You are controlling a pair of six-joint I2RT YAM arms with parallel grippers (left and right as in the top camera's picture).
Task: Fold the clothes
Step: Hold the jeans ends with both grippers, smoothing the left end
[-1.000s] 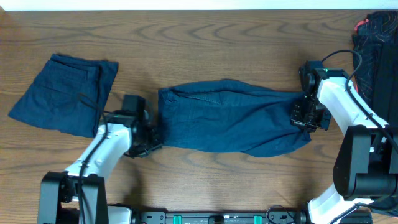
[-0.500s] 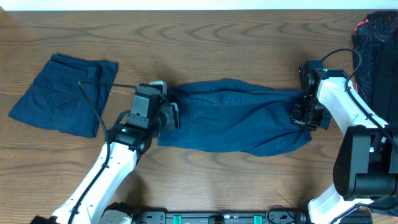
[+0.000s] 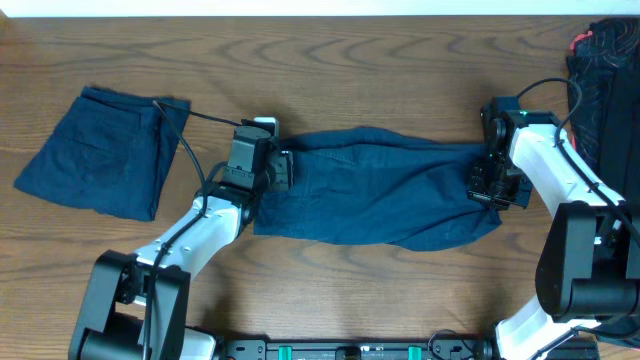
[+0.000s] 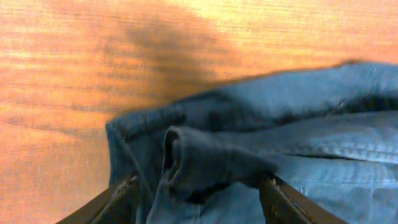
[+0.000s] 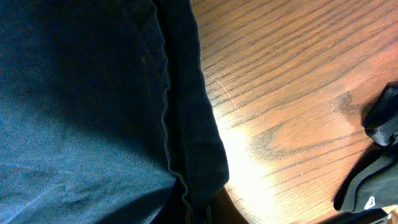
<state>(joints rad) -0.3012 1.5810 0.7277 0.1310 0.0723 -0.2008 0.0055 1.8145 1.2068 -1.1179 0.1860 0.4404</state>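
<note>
Dark navy denim-like trousers (image 3: 380,185) lie stretched left to right across the middle of the wooden table. My left gripper (image 3: 282,168) is at their upper left corner. In the left wrist view its fingers (image 4: 199,190) are open and wide apart, with a rolled fold of the cloth (image 4: 211,155) between them. My right gripper (image 3: 492,188) is at the right end of the trousers. In the right wrist view it (image 5: 205,214) is shut on the seamed edge of the cloth (image 5: 81,93). A second navy garment (image 3: 100,150) lies folded at the far left.
A dark bundle with a red cord (image 3: 605,70) lies at the right edge of the table; part of it shows in the right wrist view (image 5: 379,155). Bare wood (image 3: 350,80) runs along the back of the table.
My left arm has swung from the lower left edge of the trousers up to their upper left corner. The right arm and the trousers' right end have not moved.
</note>
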